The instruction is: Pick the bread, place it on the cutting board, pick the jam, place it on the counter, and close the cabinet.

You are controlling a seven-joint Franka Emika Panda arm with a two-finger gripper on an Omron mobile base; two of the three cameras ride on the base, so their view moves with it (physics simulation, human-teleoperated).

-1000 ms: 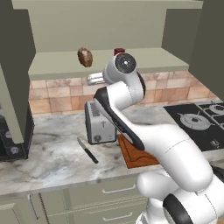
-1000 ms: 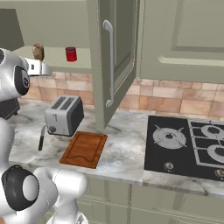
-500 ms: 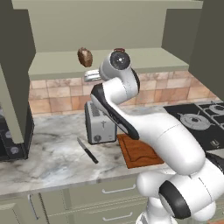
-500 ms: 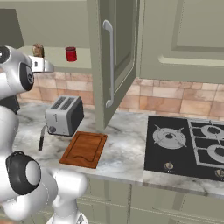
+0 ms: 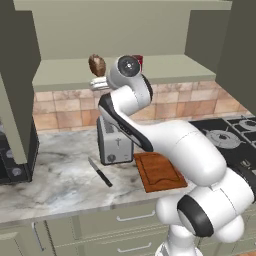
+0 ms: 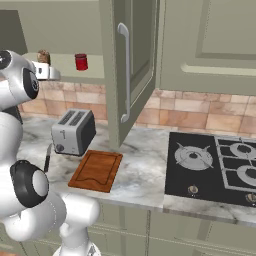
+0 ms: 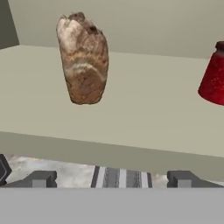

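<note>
The bread (image 7: pixel 83 59) stands upright on the open cabinet's shelf (image 7: pixel 109 122), up and to the left of my open gripper (image 7: pixel 113 179), whose fingers hold nothing. The red jam (image 7: pixel 214 78) stands at the right on the same shelf. From the base, the bread (image 5: pixel 97 65) sits just above my gripper (image 5: pixel 96 83), and the jam (image 5: pixel 138 59) peeks out behind my wrist. In the right base view the bread (image 6: pixel 44 56) stands behind my gripper (image 6: pixel 54 75), and the jam to the right of it. The cutting board (image 5: pixel 159 170) lies on the counter (image 5: pixel 60 175) beside the toaster.
A silver toaster (image 5: pixel 114 142) stands under my hand, and a knife (image 5: pixel 100 172) lies left of the board. The open cabinet door (image 6: pixel 131 65) juts out over the counter. A black stovetop (image 6: pixel 220 165) is at the right, a dark appliance (image 5: pixel 15 160) at the far left.
My hand has risen and moved a little closer to the shelf edge under the bread. The bread, jam and board have not moved.
</note>
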